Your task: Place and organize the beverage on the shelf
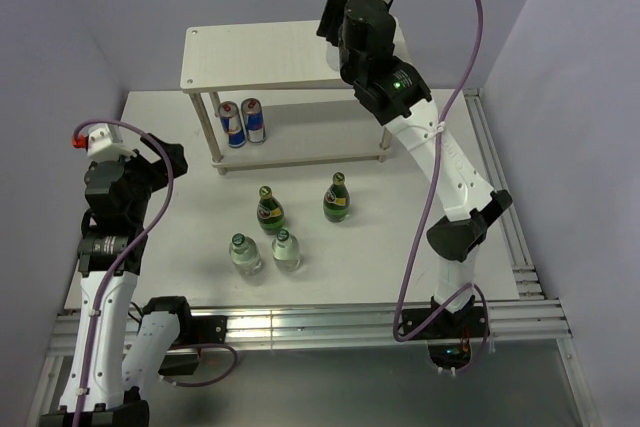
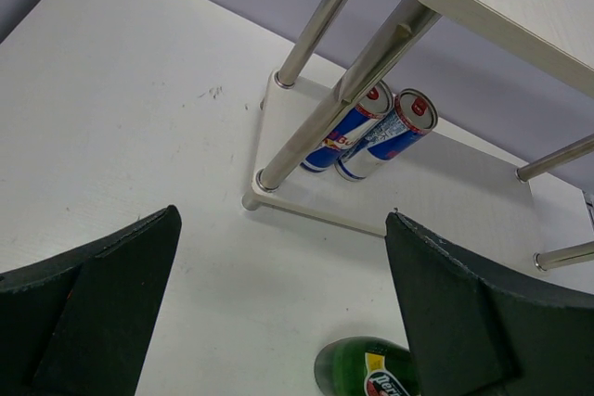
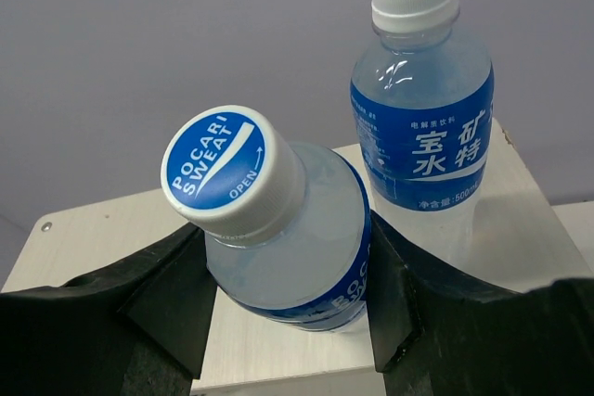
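Green bottles (image 1: 337, 199) two, clear bottles (image 1: 245, 254) two, cans (image 1: 241, 124) two

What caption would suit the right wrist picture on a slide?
Right gripper clasps a Pocari Sweat bottle above the shelf, beside a second blue-labelled bottle standing on it.

bright, even light all over, coming from overhead and well diffused. the white table (image 1: 400, 247) looks close to washed out, and the walls pick up a faint lilac cast. the shelf (image 1: 260, 52) throws only a soft, pale shadow onto its lower board. thin streaks of glare run down the shelf's shiny legs (image 2: 325, 6), and small white glints sit on the upright clear bottle (image 3: 422, 108). the left gripper (image 2: 283, 220) has black fingers (image 2: 93, 312) near the lens that show little detail. no motion blur anywhere.
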`<state>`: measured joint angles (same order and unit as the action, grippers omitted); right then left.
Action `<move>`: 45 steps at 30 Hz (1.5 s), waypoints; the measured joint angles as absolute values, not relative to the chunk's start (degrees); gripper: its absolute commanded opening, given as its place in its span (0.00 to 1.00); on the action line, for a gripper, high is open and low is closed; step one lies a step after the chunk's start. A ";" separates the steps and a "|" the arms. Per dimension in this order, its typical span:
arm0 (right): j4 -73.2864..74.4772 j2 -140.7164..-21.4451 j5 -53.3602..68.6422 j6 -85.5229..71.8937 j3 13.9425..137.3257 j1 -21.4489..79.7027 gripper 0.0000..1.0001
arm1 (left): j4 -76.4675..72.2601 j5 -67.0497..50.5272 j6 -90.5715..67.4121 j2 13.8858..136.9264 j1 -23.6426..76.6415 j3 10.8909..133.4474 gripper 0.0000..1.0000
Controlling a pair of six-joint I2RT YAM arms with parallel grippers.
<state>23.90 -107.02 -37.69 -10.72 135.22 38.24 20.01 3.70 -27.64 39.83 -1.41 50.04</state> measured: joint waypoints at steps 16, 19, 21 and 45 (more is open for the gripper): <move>20.14 -107.83 -37.87 -11.20 135.20 37.47 0.93 | 20.01 3.70 -27.64 39.83 -1.69 50.04 0.99; 19.73 -107.83 -37.89 -11.20 135.20 37.45 0.93 | 20.03 3.70 -27.64 39.83 -1.69 50.04 0.99; 19.55 -107.83 -37.91 -11.20 135.15 37.45 0.93 | 20.03 3.70 -27.64 39.83 -1.69 50.04 0.99; 13.41 -89.69 -39.92 -15.88 101.51 39.03 0.98 | 20.03 3.75 -27.64 39.83 -2.24 50.04 0.99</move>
<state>13.41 -89.69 -39.92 -15.88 101.51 39.03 20.03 3.75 -27.64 39.83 -2.24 50.04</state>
